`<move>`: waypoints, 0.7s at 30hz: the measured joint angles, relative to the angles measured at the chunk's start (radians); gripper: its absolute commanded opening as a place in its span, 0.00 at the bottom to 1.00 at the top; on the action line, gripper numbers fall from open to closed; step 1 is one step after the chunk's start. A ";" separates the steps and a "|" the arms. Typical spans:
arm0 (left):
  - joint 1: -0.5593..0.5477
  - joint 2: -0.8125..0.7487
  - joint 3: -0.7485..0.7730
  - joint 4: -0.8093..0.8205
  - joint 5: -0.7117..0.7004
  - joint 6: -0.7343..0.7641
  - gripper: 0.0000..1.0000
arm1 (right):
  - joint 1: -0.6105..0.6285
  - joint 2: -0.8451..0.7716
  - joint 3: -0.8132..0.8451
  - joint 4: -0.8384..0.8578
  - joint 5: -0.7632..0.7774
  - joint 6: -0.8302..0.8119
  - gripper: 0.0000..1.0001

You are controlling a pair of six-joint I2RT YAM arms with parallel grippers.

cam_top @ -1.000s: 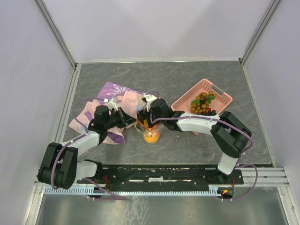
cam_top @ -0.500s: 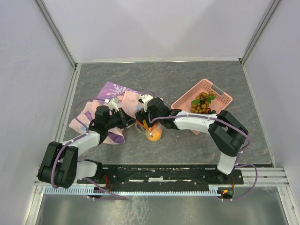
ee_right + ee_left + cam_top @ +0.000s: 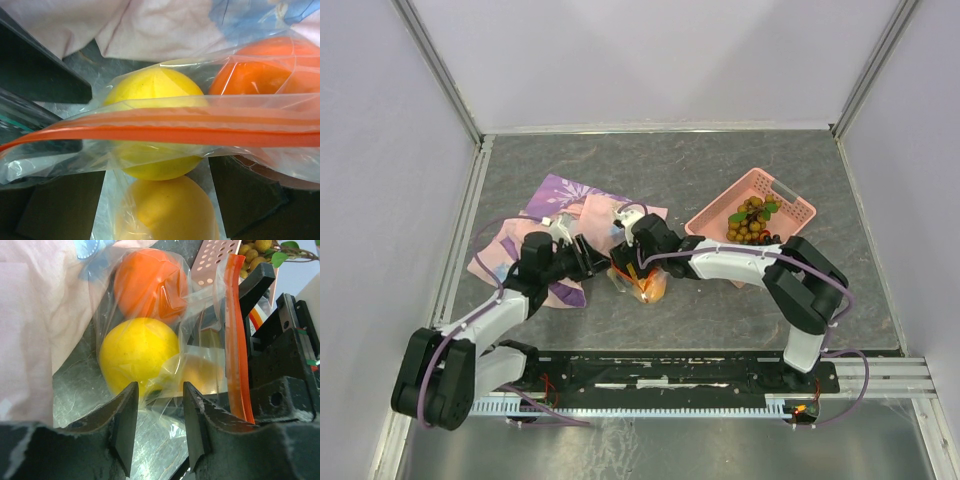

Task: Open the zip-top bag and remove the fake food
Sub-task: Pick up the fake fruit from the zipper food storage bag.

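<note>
Dark marbled surface (image 3: 720, 180) inside a plain pale-walled box. The zip-top bag (image 3: 642, 283) lies dead centre, wedged between both arms, right at the edge of the pink-purple cloth (image 3: 565, 200).

Left tool (image 3: 160, 425) has bag film running between its fingers, but there's a visible gap, so I can't tell if it's really pinching. Right tool (image 3: 157, 205) is spread wide, released, with the orange-red zip strip (image 3: 175, 132) stretched across in front of it. The strip looks pressed together where I can see it.

What worries me is that the film is slick and crinkly. A pull with a weak pinch probably slips off or just drags the whole bag. Grabbing below the strip would tug the plastic, not the seal. Once it's open, the round fruit could roll away.

Count:
- one bag holding three fruits: an orange (image 3: 150, 282), a yellow one (image 3: 137, 355) and a peach-coloured one (image 3: 170, 210)
- one pink basket (image 3: 790, 195) with a tan grape bunch (image 3: 750, 222) and a dark purple bunch (image 3: 770, 240)
- one cloth
</note>
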 measured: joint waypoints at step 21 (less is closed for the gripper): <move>0.001 0.124 -0.048 0.048 0.014 -0.001 0.39 | -0.003 0.060 0.060 -0.062 -0.074 -0.022 0.98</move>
